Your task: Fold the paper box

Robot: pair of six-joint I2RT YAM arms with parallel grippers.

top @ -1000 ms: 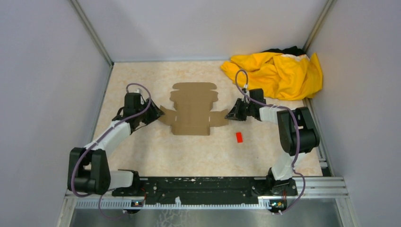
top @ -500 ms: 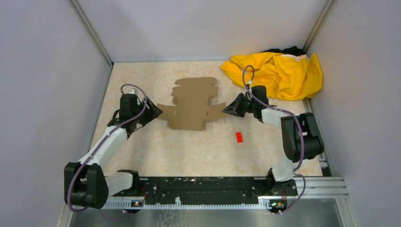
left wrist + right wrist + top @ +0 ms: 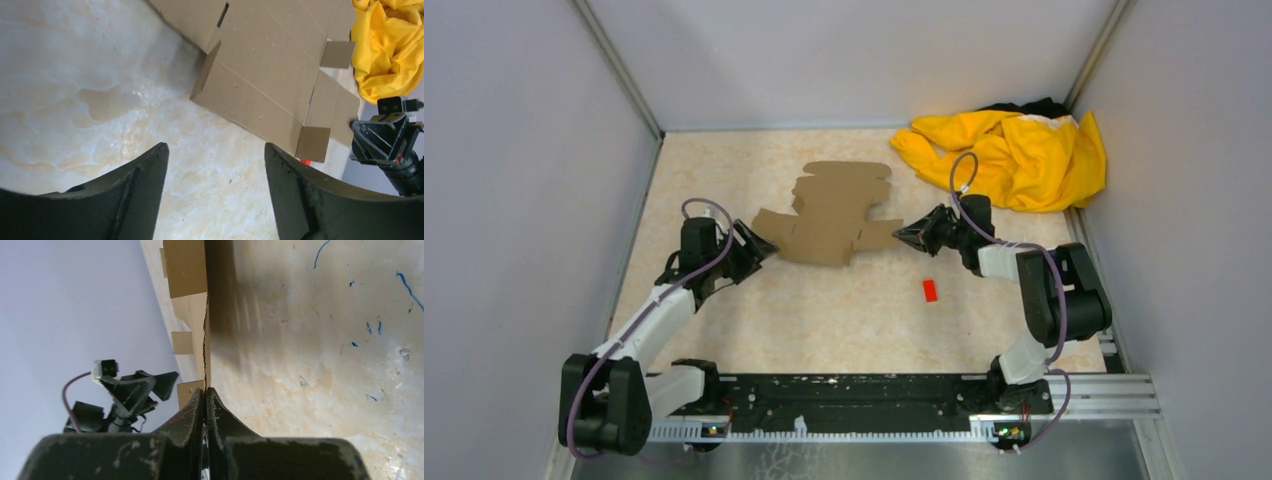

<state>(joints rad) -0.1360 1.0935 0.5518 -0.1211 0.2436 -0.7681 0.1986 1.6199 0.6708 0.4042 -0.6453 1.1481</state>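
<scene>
Paper box (image 3: 834,215) lies unfolded on the bench (image 3: 824,310); right claw (image 3: 901,233) is pinched tight on its side flap, left claw (image 3: 752,243) gapes wide, empty, beside it.

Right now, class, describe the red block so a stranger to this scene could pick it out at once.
Start at the marbled table, where yellow cloth is heaped in the far right corner. Nearer than the cloth, just this side of the right gripper, the red block lies alone on bare tabletop. It is the only red thing, far smaller than the cardboard to its left.
</scene>
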